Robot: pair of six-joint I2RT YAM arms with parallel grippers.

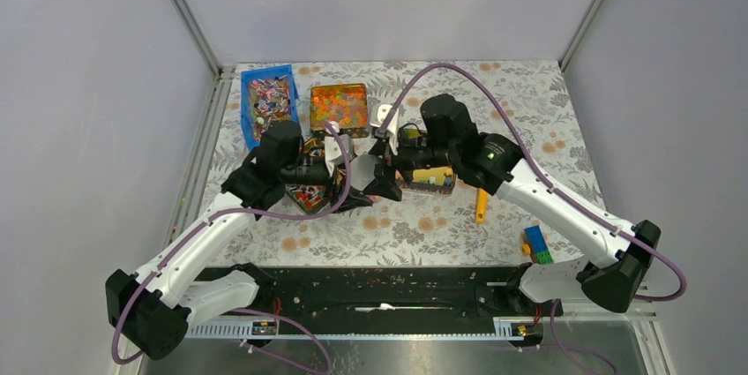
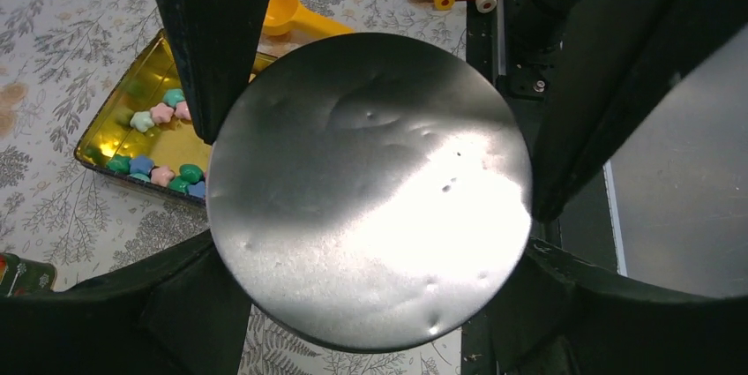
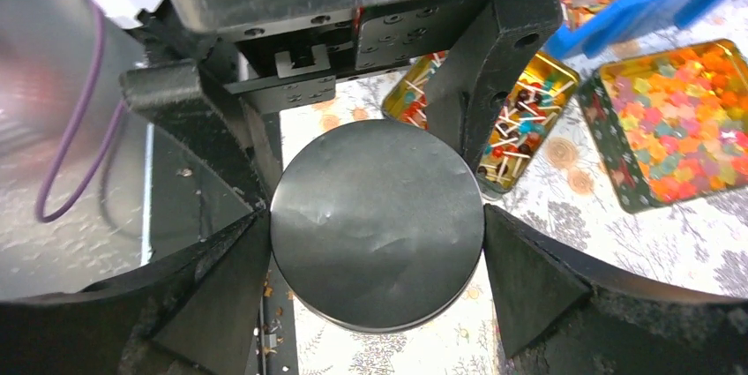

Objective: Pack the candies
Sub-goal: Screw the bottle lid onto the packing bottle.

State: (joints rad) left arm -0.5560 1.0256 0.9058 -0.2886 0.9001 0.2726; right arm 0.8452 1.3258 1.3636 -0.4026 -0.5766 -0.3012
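Because the candies [image 2: 161, 114] look tiny, light and hard, lying loose in the gold tray [image 2: 115, 132], pinching one by its sides seems fiddly; the scoop [image 2: 295, 11] seems the better hold. The left gripper [image 2: 370, 251] and right gripper [image 3: 377, 221] each clamp the round tin [image 2: 370, 172].
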